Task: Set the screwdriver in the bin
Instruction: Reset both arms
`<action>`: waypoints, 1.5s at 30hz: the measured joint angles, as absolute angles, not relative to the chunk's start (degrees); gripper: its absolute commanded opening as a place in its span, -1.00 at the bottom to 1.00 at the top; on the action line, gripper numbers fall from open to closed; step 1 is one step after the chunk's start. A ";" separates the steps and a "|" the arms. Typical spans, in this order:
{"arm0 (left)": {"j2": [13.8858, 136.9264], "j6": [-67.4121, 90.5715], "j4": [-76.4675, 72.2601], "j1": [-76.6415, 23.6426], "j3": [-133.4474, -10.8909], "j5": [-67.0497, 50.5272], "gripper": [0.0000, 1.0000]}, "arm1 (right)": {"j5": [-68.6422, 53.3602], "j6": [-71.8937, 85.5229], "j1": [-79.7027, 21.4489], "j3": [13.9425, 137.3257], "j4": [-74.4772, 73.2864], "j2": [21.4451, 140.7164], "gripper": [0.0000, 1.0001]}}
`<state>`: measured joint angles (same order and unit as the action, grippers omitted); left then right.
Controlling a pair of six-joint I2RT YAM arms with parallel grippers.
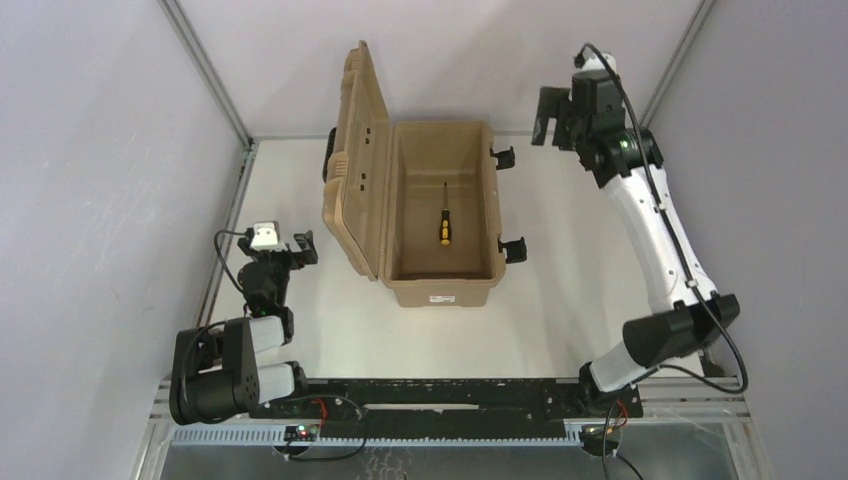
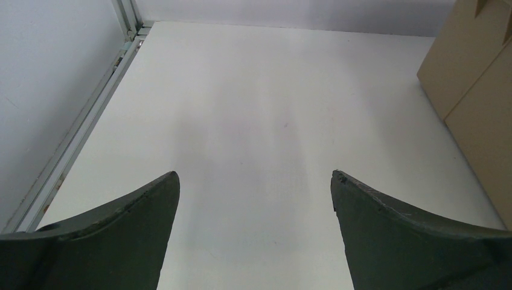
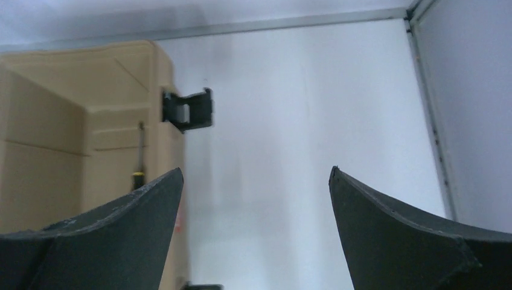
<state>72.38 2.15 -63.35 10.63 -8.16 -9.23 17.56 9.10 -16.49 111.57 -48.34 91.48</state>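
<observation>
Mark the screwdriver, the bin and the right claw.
screwdriver (image 1: 443, 230): top view, on its yellow-black handle.
bin (image 1: 415, 293): top view, near end wall.
right claw (image 3: 255, 170): right wrist view, midway between fingertips.

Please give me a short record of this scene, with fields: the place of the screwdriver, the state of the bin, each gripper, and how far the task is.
screwdriver: lies on the floor inside the bin, handle toward the near end
bin: open, standing on the table
lid: swung up on the bin's left side
latches: both hang free on the bin's right side
left gripper: open, holds nothing, low over the table, left of the bin
right gripper: open, holds nothing, raised to the right of the bin
task: the screwdriver is already in the bin
</observation>
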 measured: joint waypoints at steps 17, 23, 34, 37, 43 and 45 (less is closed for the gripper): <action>72.38 2.15 -63.35 10.63 -8.16 -9.23 1.00 | 6.15 -1.41 -4.89 51.77 -10.74 68.60 0.98; 72.38 2.13 -63.35 10.63 -8.16 -9.23 1.00 | 3.64 -1.52 -4.43 35.73 2.22 67.68 0.98; 72.40 2.15 -63.35 10.63 -8.16 -9.23 1.00 | 3.09 -1.08 -2.98 19.03 29.95 69.97 0.96; 72.40 2.15 -63.35 10.63 -8.16 -9.23 1.00 | 3.57 -1.04 -2.92 19.00 35.66 73.34 0.98; 72.38 2.15 -63.35 10.63 -8.16 -9.23 1.00 | 3.60 -0.95 -2.07 16.97 43.44 75.13 0.98; 72.38 2.15 -63.35 10.63 -8.16 -9.23 1.00 | 3.57 -0.64 -1.83 16.12 45.54 75.22 0.98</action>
<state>72.38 2.15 -63.35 10.63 -8.16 -9.23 3.57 -0.64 -1.83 16.12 45.54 75.22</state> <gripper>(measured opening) 0.996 0.990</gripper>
